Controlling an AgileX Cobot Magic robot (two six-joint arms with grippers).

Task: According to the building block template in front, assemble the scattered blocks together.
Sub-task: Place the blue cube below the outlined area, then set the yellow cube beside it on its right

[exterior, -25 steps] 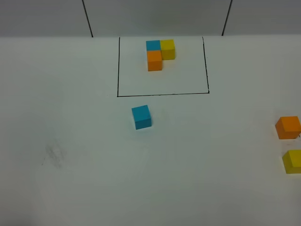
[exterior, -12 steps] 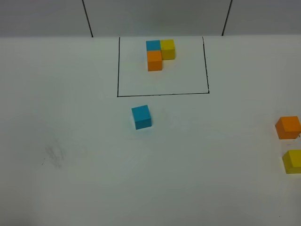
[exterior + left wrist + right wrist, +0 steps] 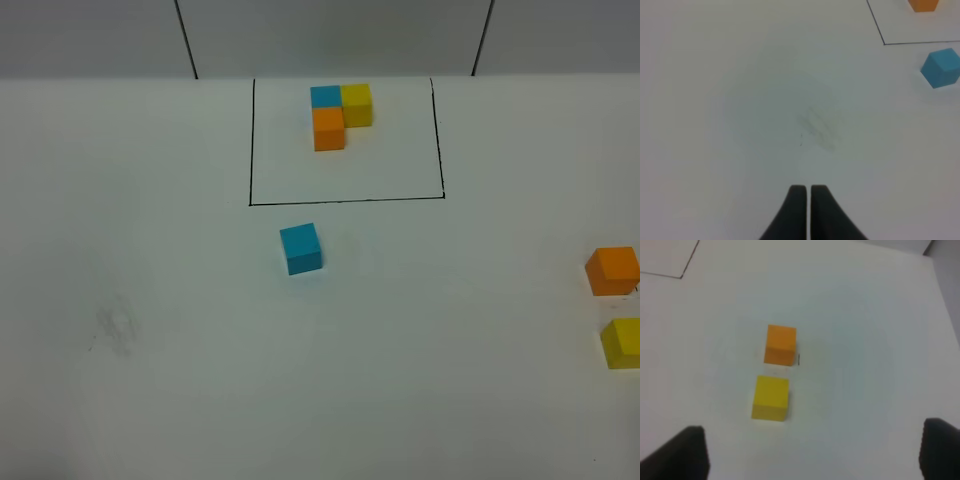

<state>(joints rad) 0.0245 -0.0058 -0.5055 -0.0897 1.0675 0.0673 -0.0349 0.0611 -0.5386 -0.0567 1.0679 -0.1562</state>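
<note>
White table [image 3: 480, 400], matte, fills nearly every view. One faint grey smudge [image 3: 817, 125] lies on it, straight ahead of the jaws of the left gripper [image 3: 808, 188], near but not touching. A tiny dark tick mark [image 3: 798, 359] is on the table too, ahead of the jaws of the right gripper [image 3: 815, 425], approx. on their middle line, well apart from them. Far ahead of both jaw pairs stands a grey back wall [image 3: 330, 35] w/ two thin dark vertical lines [image 3: 186, 40], one per side. Beyond the table edge, ahead and to the right of the right jaws, there is a darker grey strip [image 3: 950, 270].
</note>
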